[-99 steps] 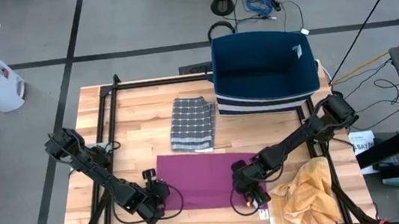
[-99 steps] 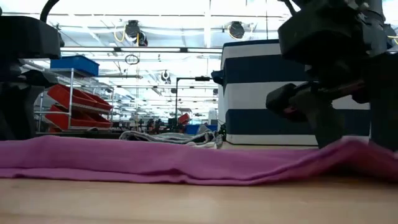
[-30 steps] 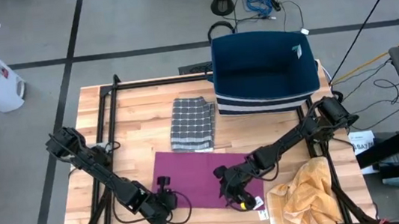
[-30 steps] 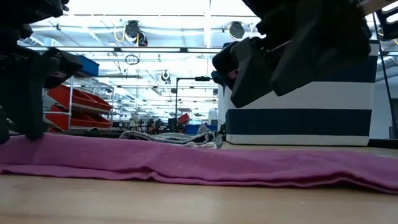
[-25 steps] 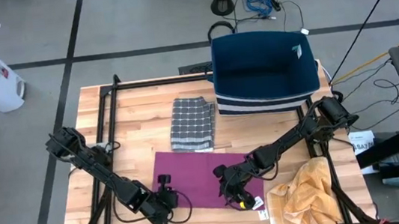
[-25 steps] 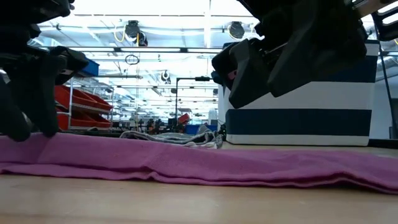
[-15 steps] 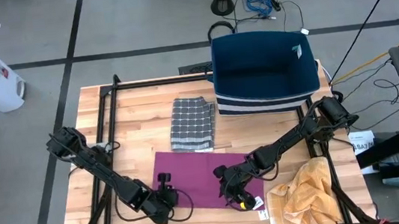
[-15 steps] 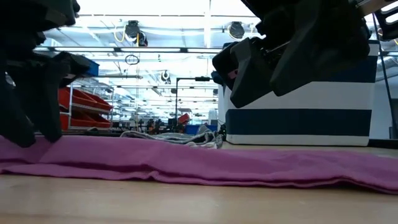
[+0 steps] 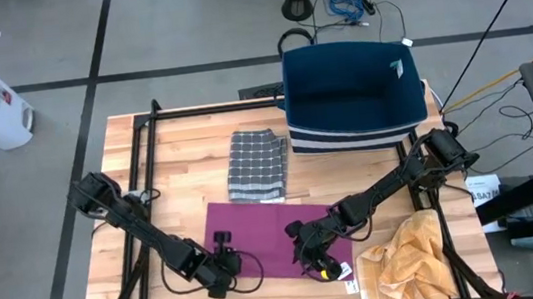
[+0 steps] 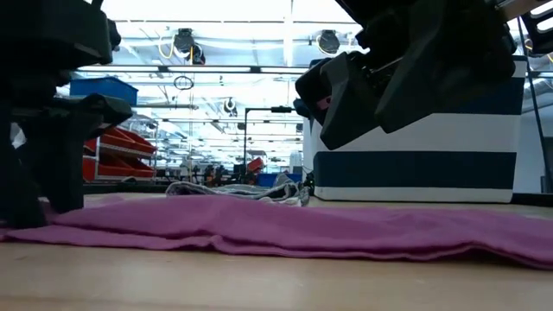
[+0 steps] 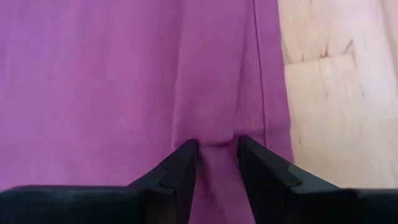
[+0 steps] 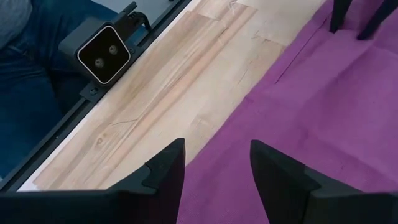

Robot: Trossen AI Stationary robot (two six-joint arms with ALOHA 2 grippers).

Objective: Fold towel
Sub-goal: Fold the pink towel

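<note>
- Since the earlier frame, left gripper (image 9: 223,267) has shifted right along the near edge of the towel (image 9: 271,234).
- Left gripper is part open around a towel fold.
- Right gripper (image 9: 311,257) hovers with fingers apart above the towel.
- Towel lies flat on table (image 9: 187,158).

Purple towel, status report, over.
Left hand part open at purple towel near its edge. Right hand open, above the towel. Towel flat, fold not done. Nothing in the way.

We see a plain magenta towel (image 9: 268,233), a grey checked cloth (image 9: 256,164), a mustard-yellow cloth (image 9: 408,259), and a navy bin (image 9: 353,94) with white stripes.
</note>
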